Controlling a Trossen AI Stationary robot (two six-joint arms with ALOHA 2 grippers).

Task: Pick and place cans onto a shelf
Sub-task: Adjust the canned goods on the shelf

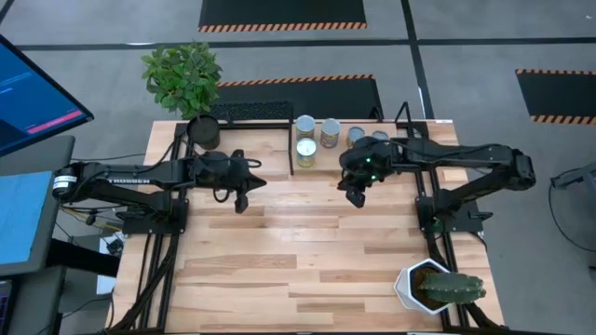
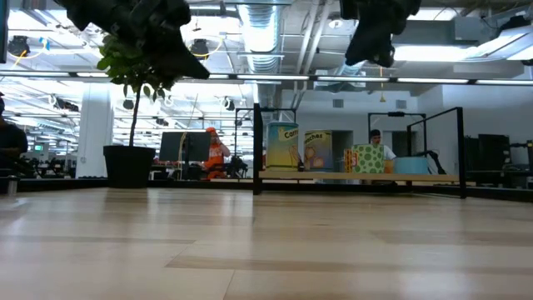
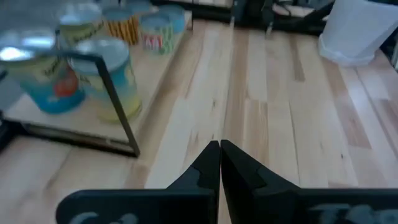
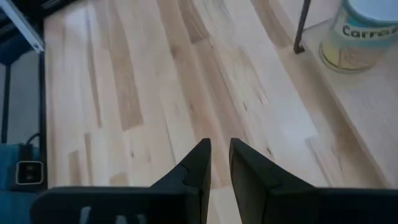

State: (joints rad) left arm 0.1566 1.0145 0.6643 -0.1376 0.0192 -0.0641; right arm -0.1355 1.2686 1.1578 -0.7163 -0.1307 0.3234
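The shelf point(image 1: 291, 147), black rods over a light wooden board, stands at the table's far middle. Three cans show on it in the high view point(image 1: 304, 124) point(image 1: 330, 132) point(image 1: 305, 153), and more are partly hidden under my right arm point(image 1: 358, 136). In the low view the cans stand upright in a row on the board point(image 2: 283, 146) point(image 2: 317, 151) point(image 2: 364, 158). My left gripper point(image 1: 244, 193) hangs shut and empty above the table, left of the shelf. My right gripper point(image 1: 357, 195) hangs empty just near of the shelf, with a narrow gap between its fingers point(image 4: 219, 149).
A black plant pot point(image 1: 203, 130) with a green plant point(image 1: 183, 74) stands at the far left corner. A white cactus pot point(image 1: 433, 284) stands at the near right. Bare wooden table point(image 1: 298, 251) lies between the arms and the near edge. People show far behind in the low view point(image 2: 216, 154).
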